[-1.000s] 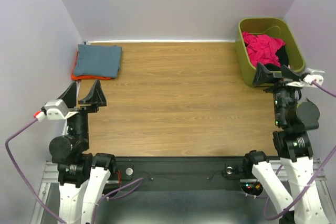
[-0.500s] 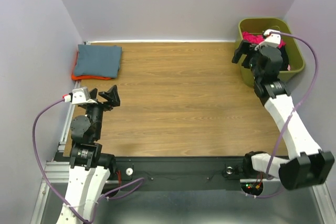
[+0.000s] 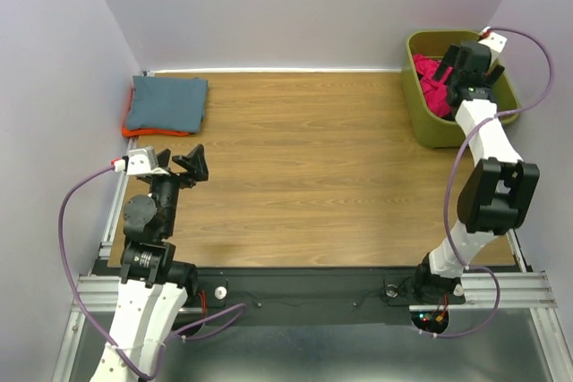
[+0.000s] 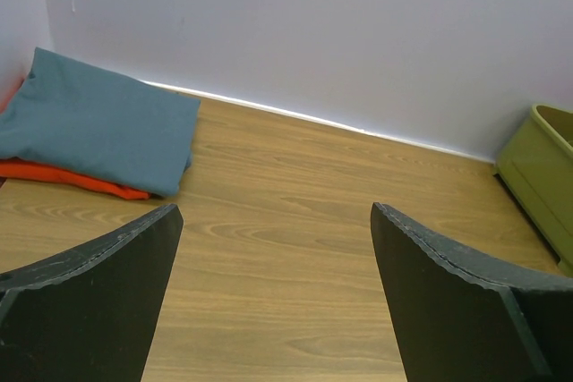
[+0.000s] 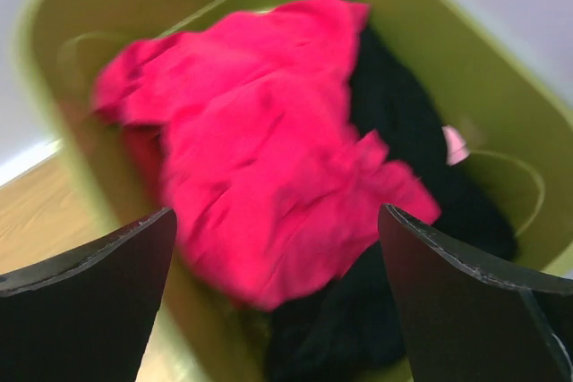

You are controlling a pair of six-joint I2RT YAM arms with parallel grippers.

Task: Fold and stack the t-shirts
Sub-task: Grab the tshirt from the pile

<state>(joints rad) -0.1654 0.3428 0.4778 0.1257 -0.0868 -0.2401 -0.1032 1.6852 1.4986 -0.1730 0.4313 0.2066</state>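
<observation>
My arms are white moulded shells (image 3: 134,310) broken up by round black joint housings (image 3: 141,214). Each ends in a black hand, my left hand (image 3: 179,165) and my right hand (image 3: 463,67). Both carry two broad, wedge-shaped fingers (image 4: 89,301), matte, with paler, scuffed-looking edges. A small white block (image 3: 136,163) with a red tip sits on each wrist, and a thin purple cable (image 3: 62,221) loops away from it toward the base. At the lower right of the overhead frame, by my right base, small coloured lights (image 3: 430,318) glow.
</observation>
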